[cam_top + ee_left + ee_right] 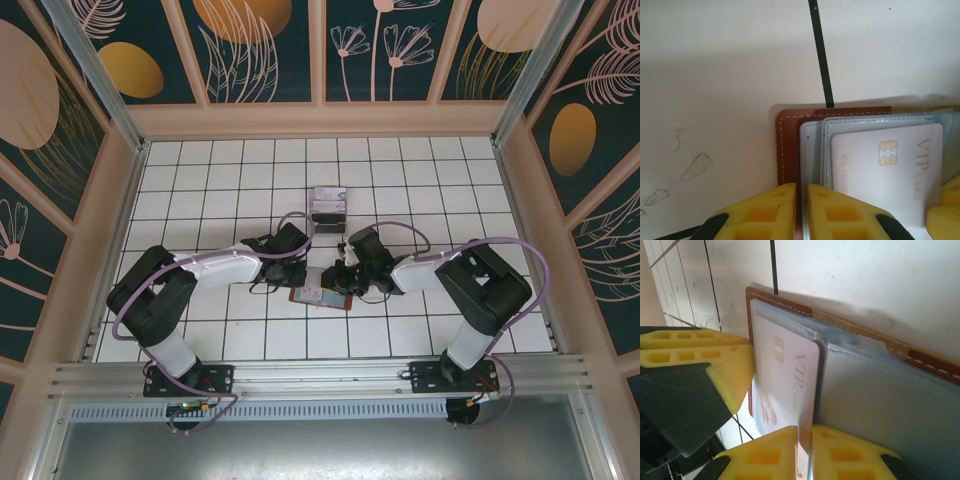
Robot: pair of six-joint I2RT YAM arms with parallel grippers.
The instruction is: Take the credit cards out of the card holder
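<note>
top view: the card holder (322,298) lies open on the white tiled table (220,180), near its front middle, right between the left gripper (293,272) and the right gripper (343,280). a clear stand (328,205) with cards in it sits behind, apart from the wallet. the left arm (215,272) is bent at the elbow and reaches in from the left; the right arm (440,270) mirrors it from the right, and both wrists are low over the wallet.

left wrist view: brown leather with pale stitching frames grey-blue see-through sleeves. a white vip card (890,170) with a gold chip lies on top of them. the left gripper's yellow fingers are slightly apart at the brown leather edge. another yellow finger (945,210) touches the wallet's right side.

right wrist view: the same card sticks out past its sleeve. the right gripper's fingers are nearly together, with the card's edge pinched between them. the left gripper's fingers sit at the wallet's far-left end.
</note>
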